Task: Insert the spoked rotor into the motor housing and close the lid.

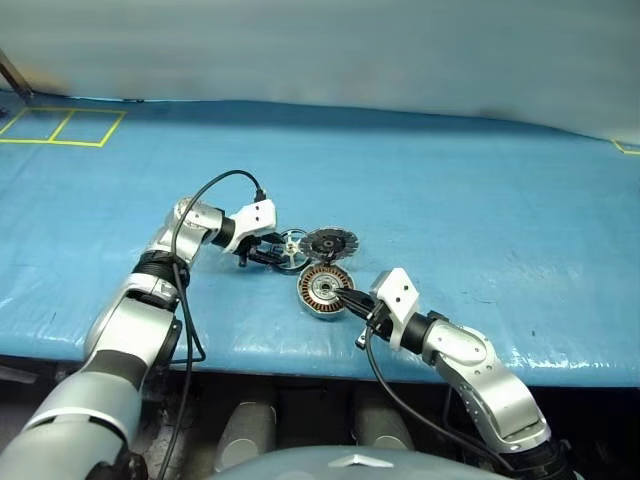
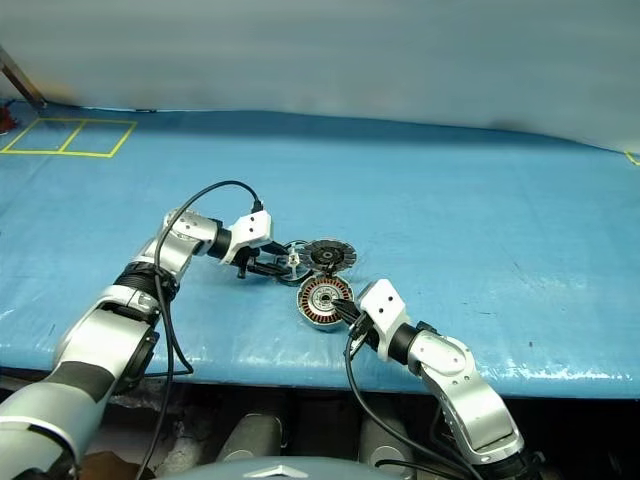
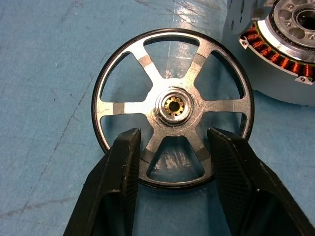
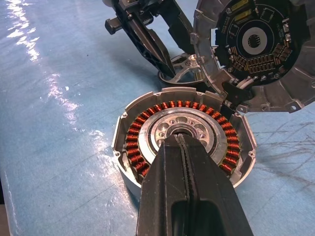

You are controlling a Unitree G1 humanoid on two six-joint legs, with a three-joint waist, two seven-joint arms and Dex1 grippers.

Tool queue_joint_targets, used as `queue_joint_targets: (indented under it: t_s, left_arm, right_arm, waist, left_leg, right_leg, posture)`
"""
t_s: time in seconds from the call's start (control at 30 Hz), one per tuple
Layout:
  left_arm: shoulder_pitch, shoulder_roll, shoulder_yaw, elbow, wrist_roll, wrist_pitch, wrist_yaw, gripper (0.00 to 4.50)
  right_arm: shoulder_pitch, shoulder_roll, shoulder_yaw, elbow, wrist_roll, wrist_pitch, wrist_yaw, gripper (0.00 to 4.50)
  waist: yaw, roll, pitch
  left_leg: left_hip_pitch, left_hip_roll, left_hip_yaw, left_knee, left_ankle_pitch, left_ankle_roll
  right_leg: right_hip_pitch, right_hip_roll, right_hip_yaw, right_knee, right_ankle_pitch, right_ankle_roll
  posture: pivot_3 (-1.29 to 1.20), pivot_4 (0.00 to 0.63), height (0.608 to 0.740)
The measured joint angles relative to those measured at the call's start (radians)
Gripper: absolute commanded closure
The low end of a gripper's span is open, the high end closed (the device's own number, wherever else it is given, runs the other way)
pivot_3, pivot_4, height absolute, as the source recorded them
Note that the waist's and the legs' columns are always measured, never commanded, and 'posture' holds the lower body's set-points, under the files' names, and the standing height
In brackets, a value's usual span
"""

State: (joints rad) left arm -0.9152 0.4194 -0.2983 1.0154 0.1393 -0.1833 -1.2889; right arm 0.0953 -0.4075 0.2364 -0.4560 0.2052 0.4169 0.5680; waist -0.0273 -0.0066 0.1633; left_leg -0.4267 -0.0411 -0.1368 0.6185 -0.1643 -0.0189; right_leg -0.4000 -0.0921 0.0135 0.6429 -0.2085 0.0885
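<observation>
Motor housing (image 1: 325,290) on the blue bench (image 1: 480,220) — lid (image 1: 330,243) at its 12 o'clock, spoked rotor (image 3: 172,105) at 11, left tool (image 3: 172,162) half-open straddling its rim, right tool (image 4: 183,147) closed, empty, tips over the housing's hub

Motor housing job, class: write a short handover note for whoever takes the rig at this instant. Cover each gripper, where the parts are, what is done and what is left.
Left gripper: open, its fingers either side of the spoked rotor's near rim; I cannot tell if they touch it.
Right gripper: shut, holding nothing, its tip over the centre of the motor housing.
Parts: the housing stands open on the blue table, coils showing. The rotor lies flat beside it. The lid leans tilted at the housing's far edge.
Done: nothing inserted.
Left: grip the rotor, seat it in the housing, close the lid.
</observation>
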Motion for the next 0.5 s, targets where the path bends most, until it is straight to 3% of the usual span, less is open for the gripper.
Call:
queue_joint_targets:
  t_s: [0.13, 0.3, 0.5]
  left_arm:
    - [-0.024, -0.010, -0.009, 0.032, 0.018, -0.001, 0.002, 2.27]
    - [-0.049, -0.026, -0.015, 0.050, 0.022, 0.001, 0.011, 3.32]
    - [-0.054, -0.023, -0.009, 0.061, 0.028, -0.012, 0.019, 3.36]
  right_arm:
    - [0.000, -0.001, 0.000, 0.000, -0.003, 0.000, -0.001, 4.50]
    - [0.000, -0.002, 0.000, 0.000, -0.006, 0.000, -0.002, 4.50]
    - [0.000, -0.002, 0.000, 0.000, -0.007, 0.000, -0.003, 4.50]
  waist:
    - [0.000, 0.000, 0.000]
    - [0.002, -0.001, -0.001]
    - [0.001, 0.000, -0.001]
  left_leg:
    - [0.000, 0.000, 0.000, 0.002, 0.000, 0.000]
    - [0.001, 0.000, 0.000, 0.002, 0.000, 0.000]
    - [0.001, 0.000, 0.000, 0.002, 0.000, 0.000]
  right_leg:
    - [0.001, 0.000, 0.000, 0.000, 0.000, 0.000]
    - [0.002, 0.000, 0.000, 0.000, 0.000, 0.000]
    - [0.003, 0.000, 0.000, 0.000, 0.000, 0.000]
  posture:
    - [0.00, 0.150, 0.740]
    - [0.00, 0.150, 0.740]
    - [0.00, 0.150, 0.740]
